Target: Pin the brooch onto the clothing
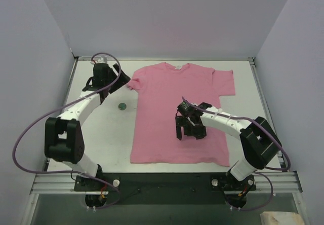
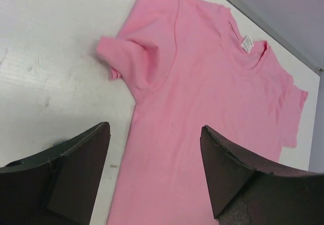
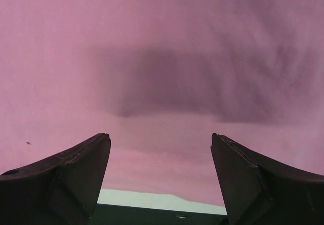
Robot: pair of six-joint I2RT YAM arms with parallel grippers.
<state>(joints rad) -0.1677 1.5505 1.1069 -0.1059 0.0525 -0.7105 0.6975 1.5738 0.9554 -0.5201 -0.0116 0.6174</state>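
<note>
T-shirt (image 1: 177,113): pink, spread flat on the white desk (image 1: 101,149), collar toward the far side and hem toward the arm bases. Every place below is given relative to it.
Neck label (image 2: 247,43): small and white, inside the T-shirt's collar.
Sleeve (image 2: 119,58): the T-shirt's sleeve on the left arm's side is folded and bunched. The other sleeve lies flat.
Brooch (image 1: 121,105): a tiny dark round disc on the bare desk, off the T-shirt. It lies near the T-shirt's side edge on the left arm's side, just hemward of the bunched sleeve, and nothing touches it.
Left pincer (image 1: 123,78): beside the T-shirt's bunched sleeve, jaws wide apart and holding nothing. Its wrist view looks across the T-shirt toward the collar.
Right pincer (image 1: 189,134): over the T-shirt's lower middle, pointing down at the fabric, jaws wide apart with nothing between them. Its wrist view shows pink cloth under a dark shadow, with the T-shirt's hem edge low in the view. Whether its tips touch the cloth, I cannot tell.
</note>
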